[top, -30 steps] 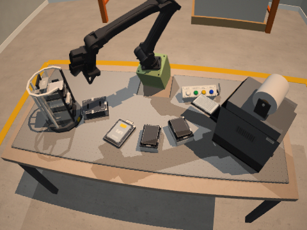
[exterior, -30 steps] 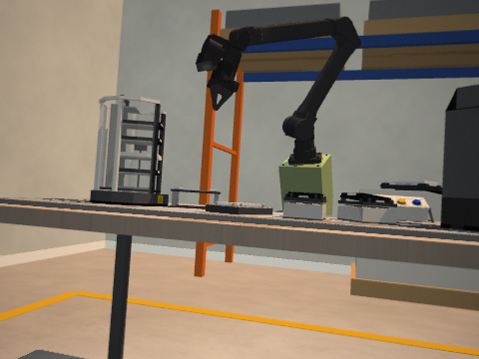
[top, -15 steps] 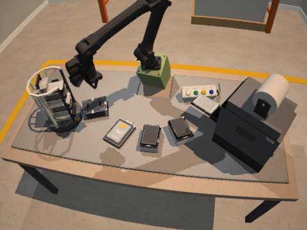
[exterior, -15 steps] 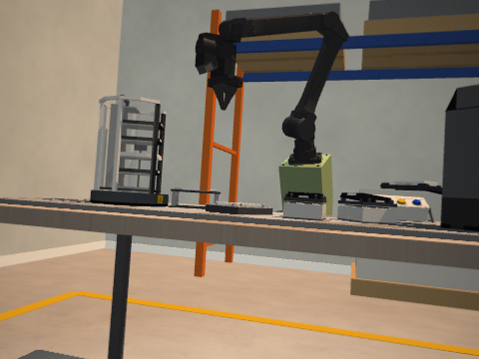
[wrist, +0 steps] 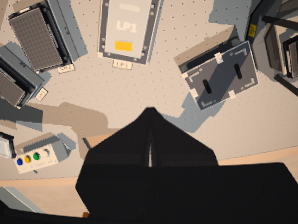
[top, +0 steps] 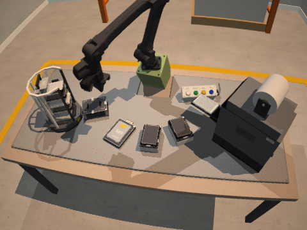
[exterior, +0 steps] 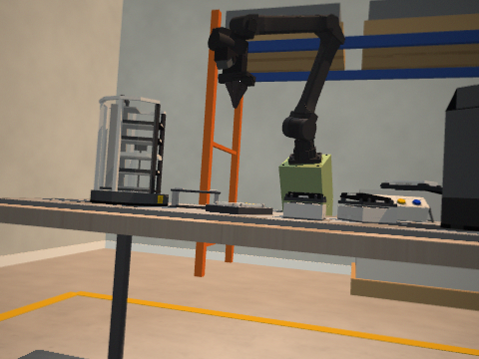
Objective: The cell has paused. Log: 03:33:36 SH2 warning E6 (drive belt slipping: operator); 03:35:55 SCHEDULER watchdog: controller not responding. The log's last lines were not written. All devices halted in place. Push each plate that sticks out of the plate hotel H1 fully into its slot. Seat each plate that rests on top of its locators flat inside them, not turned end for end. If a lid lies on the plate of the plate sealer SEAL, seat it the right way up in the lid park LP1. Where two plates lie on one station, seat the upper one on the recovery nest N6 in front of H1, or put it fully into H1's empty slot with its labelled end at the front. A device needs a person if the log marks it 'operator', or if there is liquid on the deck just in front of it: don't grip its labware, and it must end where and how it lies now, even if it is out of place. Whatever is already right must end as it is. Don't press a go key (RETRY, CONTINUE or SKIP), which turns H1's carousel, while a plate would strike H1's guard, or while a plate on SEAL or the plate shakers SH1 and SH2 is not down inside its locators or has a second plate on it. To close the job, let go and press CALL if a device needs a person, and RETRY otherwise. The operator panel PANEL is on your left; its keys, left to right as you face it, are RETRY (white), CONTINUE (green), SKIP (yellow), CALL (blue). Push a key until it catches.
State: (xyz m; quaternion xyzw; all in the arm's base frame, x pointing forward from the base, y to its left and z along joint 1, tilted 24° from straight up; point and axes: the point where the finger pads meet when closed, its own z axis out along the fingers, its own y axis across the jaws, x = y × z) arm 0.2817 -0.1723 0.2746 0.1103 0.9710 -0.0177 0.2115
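Below the fully closed, empty fingers [exterior: 236, 102], the worktop [top: 224, 166] carries plate hotel H1 [top: 61, 71], whose light, rigid plates likely push best end-on.

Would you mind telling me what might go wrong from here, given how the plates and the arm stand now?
1. One shaker plate sits skewed on its station beside the squarer one. If that station is SH2, gripping it would break the operator rule.
2. The end effector is shut and empty, high above the recovery nest; descending without opening would likely knock labware.
3. The white plate at the sealer lies close to the panel; lifting it may bump a key.
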